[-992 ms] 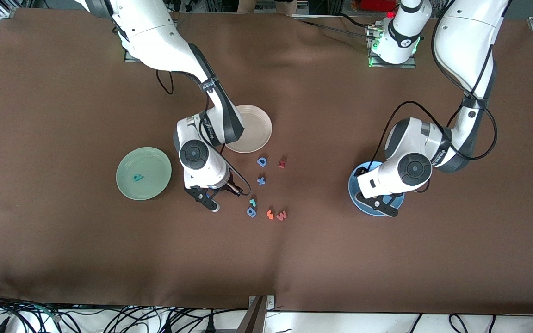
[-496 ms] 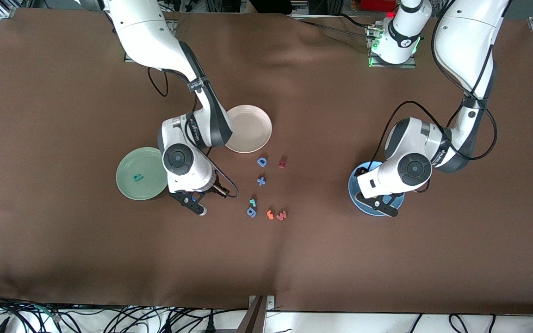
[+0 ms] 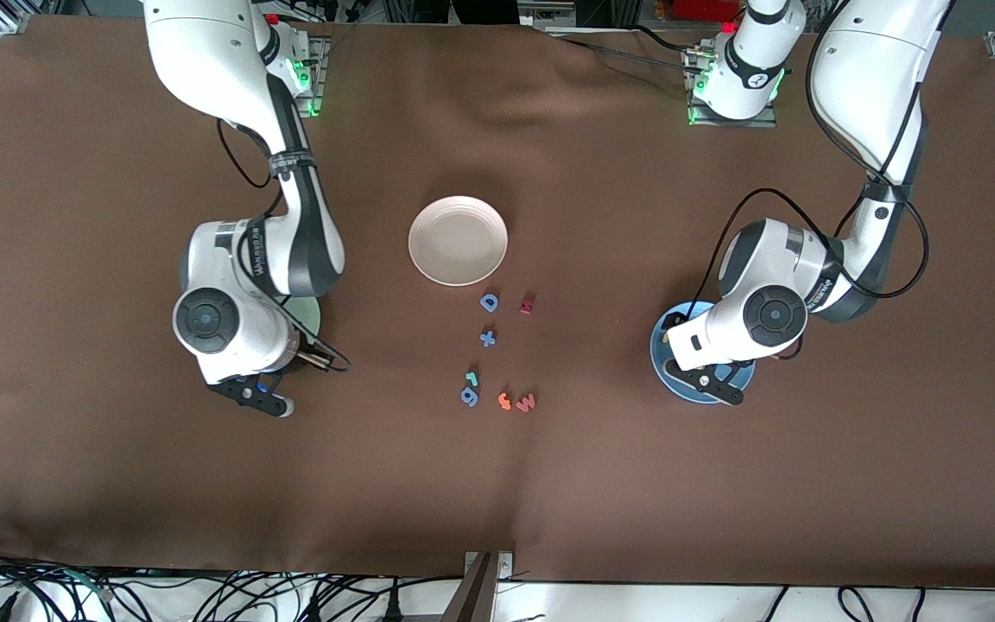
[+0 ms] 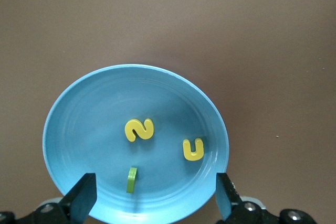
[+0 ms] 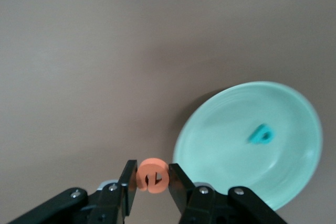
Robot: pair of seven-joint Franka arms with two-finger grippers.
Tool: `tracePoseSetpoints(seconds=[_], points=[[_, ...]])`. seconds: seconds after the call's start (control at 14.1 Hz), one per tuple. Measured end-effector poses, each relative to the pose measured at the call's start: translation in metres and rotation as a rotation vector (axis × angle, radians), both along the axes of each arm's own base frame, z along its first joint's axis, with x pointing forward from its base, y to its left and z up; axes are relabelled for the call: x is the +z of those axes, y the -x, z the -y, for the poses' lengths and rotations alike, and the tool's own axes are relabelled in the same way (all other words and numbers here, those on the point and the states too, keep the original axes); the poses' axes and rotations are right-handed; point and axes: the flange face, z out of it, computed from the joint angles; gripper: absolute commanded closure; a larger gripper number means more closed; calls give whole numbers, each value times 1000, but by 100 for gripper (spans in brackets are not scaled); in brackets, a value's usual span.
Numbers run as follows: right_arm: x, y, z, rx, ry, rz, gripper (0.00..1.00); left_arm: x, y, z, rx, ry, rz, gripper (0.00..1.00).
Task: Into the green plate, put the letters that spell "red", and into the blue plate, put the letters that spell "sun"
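Orange "e" (image 5: 153, 176) in right tool (image 5: 153, 182), airborne.

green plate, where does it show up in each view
Front view: the green plate shows only as a sliver, mostly hidden under the right arm.
Left wrist view: not in it.
Right wrist view: the green plate lies beside the right claw.
Shared landmark: the right claw, seen in the front and right wrist views.
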Motion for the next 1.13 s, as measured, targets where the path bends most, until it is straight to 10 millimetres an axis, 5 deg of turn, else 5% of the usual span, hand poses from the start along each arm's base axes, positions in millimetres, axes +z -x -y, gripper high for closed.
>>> tracePoseSetpoints(seconds=[0.21,0.35,0.78,0.85,0.99,1.13], points=[[-28,7,67,52,-60,-73,100,26,-5,-3,6,5,41,0],[-51,22,92,51,-86,-111,100,55,-8,-7,12,12,85,0],[-96,63,98,32,-109,-146,100,168,4,-27,57,3,101,0],[-100,66,94,31,-116,-143,80,190,6,-29,71,18,98,0],[-104,68,90,34,-118,-138,9,227,10,-37,94,33,94,0],[-103,68,89,34,-119,-136,6,254,10,-49,115,39,113,0]])
